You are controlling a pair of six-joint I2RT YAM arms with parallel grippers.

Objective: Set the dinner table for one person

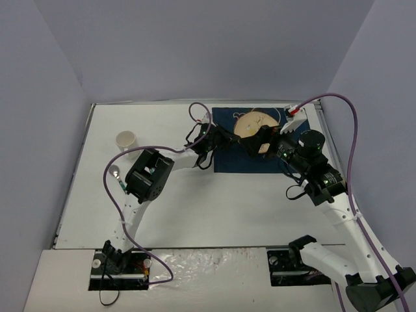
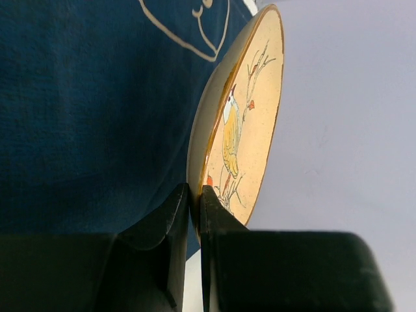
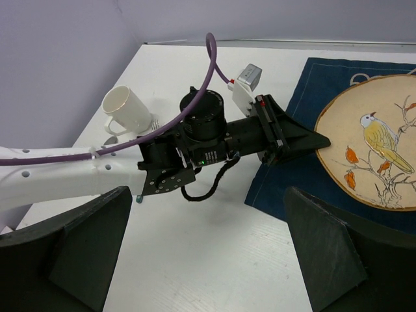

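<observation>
The round cream plate (image 1: 252,123) with a bird painted on it lies over the navy whale placemat (image 1: 227,117) at the back right of the white dinner table (image 1: 195,201). My left gripper (image 1: 227,138) is shut on the plate's near-left rim; the left wrist view shows both fingers (image 2: 218,221) pinching the rim of the plate (image 2: 250,130) above the placemat (image 2: 84,97). I cannot tell whether the plate touches the cloth. My right gripper (image 1: 259,144) hovers open and empty beside the plate (image 3: 377,153), its jaws wide apart (image 3: 208,260).
A cream mug (image 1: 125,140) stands at the back left, also visible in the right wrist view (image 3: 127,107). A spoon (image 1: 116,173) with a teal handle lies in front of it. The left arm (image 3: 208,140) stretches across the table's middle.
</observation>
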